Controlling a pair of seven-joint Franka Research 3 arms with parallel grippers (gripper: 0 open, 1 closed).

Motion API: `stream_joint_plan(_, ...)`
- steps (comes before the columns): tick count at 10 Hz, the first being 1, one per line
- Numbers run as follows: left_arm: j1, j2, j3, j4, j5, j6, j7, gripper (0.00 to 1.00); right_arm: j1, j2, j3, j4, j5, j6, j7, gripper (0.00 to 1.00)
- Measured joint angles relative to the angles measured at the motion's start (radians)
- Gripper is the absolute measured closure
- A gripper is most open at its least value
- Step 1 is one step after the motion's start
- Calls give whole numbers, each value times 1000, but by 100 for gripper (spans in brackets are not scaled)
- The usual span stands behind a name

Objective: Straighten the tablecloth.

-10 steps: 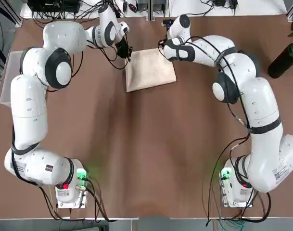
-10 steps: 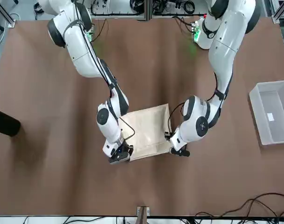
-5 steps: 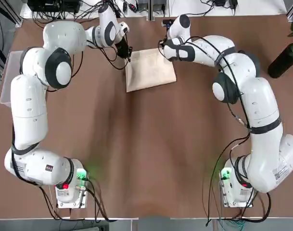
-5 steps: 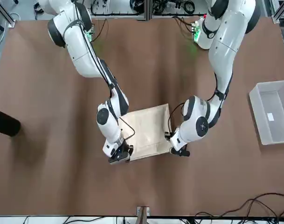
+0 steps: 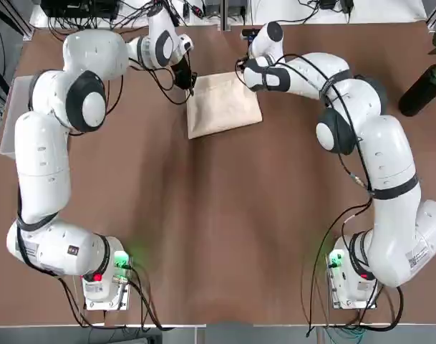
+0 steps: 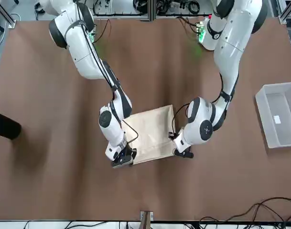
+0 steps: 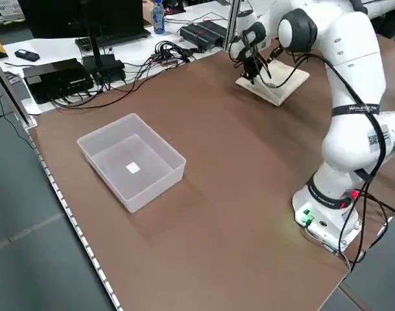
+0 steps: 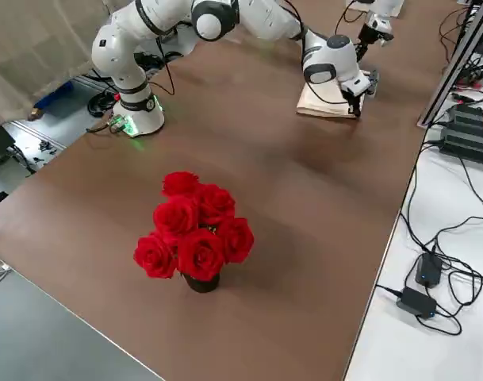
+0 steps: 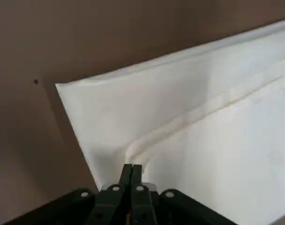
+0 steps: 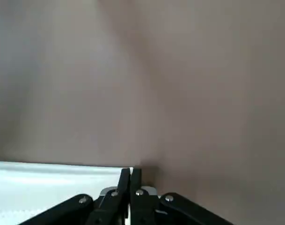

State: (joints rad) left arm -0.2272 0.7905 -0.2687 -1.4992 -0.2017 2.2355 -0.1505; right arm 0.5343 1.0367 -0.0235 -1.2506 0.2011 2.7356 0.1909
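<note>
- The folded tablecloth [image 5: 223, 104] lies at the far middle of the table [image 5: 218, 229].
- Left gripper [image 9: 131, 169] sits at the cloth's far left corner, fingers pinched together on the fabric edge.
- Right gripper [image 10: 130, 172] sits at the far right corner, fingers clenched on the cloth's edge.
- A bin [image 7: 133, 168] stands well off to the left.

We see two white glossy arms, fat rounded segments, dark grey-black discs at joints. Black cables loop along forearms, clipped on with black bands. Bases silver, green LEDs lit, red one on left base. Small label sticker on lower link. left claw [image 9: 131, 174] and right claw [image 10: 130, 177]: thin black fingers, silver screw heads on black mount.
</note>
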Motion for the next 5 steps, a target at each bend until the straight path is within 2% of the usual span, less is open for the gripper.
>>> stream_joint_plan(5,-98,-29,-11,-14,0,-82,-7,98,-1,0,-1,0,0,0,0,97)
